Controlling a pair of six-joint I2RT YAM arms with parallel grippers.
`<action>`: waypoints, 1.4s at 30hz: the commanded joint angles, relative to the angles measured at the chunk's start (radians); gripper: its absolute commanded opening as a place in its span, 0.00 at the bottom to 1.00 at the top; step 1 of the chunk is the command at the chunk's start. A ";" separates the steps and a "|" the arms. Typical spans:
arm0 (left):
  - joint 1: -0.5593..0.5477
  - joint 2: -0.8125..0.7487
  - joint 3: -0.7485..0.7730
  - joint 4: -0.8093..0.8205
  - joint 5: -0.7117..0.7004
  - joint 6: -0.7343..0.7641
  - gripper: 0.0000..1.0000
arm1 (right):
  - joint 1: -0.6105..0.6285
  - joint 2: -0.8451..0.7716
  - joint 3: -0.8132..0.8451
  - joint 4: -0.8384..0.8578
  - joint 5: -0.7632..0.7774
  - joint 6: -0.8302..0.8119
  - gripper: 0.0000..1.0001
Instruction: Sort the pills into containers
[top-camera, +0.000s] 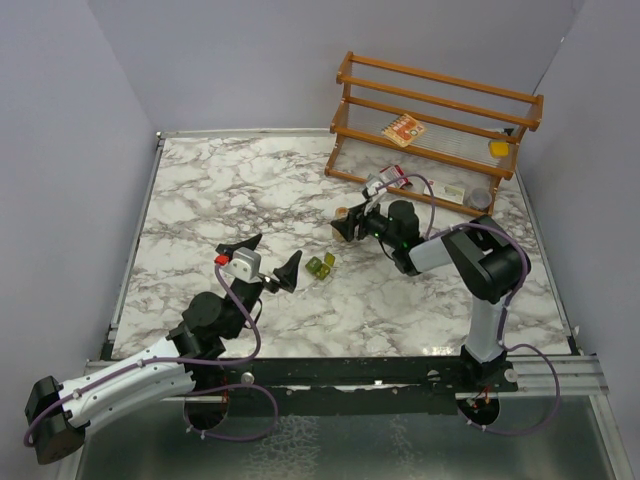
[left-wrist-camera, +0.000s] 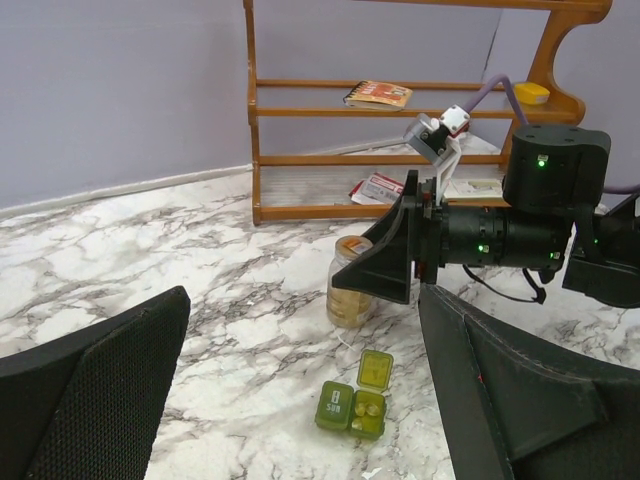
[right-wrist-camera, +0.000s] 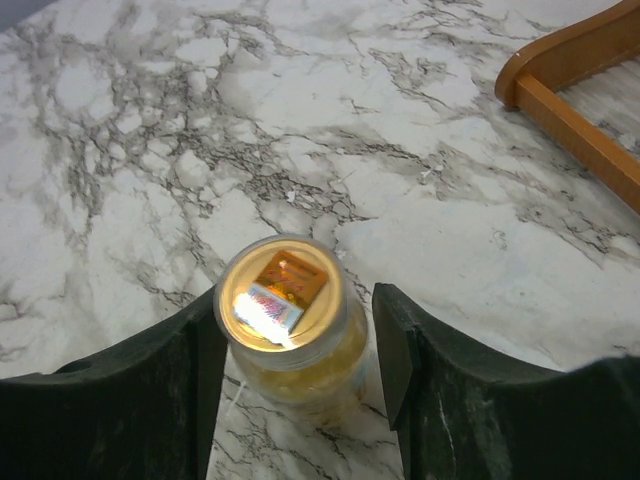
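Observation:
The containers are a small olive-green pill box (top-camera: 320, 265) (left-wrist-camera: 352, 405) lying on the marble mid-table. One compartment is closed; the other has its lid flipped up, with yellow pills (left-wrist-camera: 368, 410) inside. A clear bottle (right-wrist-camera: 285, 320) (left-wrist-camera: 350, 292) of yellow-orange pieces stands upright behind it. My right gripper (top-camera: 347, 226) (right-wrist-camera: 295, 330) is open around the bottle: the left finger (right-wrist-camera: 190, 380) is against it, and the right finger (right-wrist-camera: 400, 350) stands a little off. My left gripper (top-camera: 278, 248) (left-wrist-camera: 305, 300) hangs wide open, just short of the pill box, holding nothing.
A wooden rack (top-camera: 440, 110) (left-wrist-camera: 400, 110) stands at the back right, holding a flat carton (top-camera: 403, 131) and a yellow block (top-camera: 498, 148). A red-and-white carton (top-camera: 385, 182) lies at its foot. Purple walls close in the table on three sides.

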 joint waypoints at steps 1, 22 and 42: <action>-0.001 -0.006 0.004 0.009 0.007 0.002 0.99 | -0.001 -0.023 -0.039 -0.028 0.030 0.015 0.63; -0.001 -0.017 0.011 -0.015 0.000 0.009 0.99 | 0.067 -0.218 -0.248 -0.046 0.169 0.023 0.92; 0.017 0.126 -0.022 -0.009 -0.093 -0.132 0.99 | 0.100 -0.596 -0.348 -0.315 0.025 0.163 0.20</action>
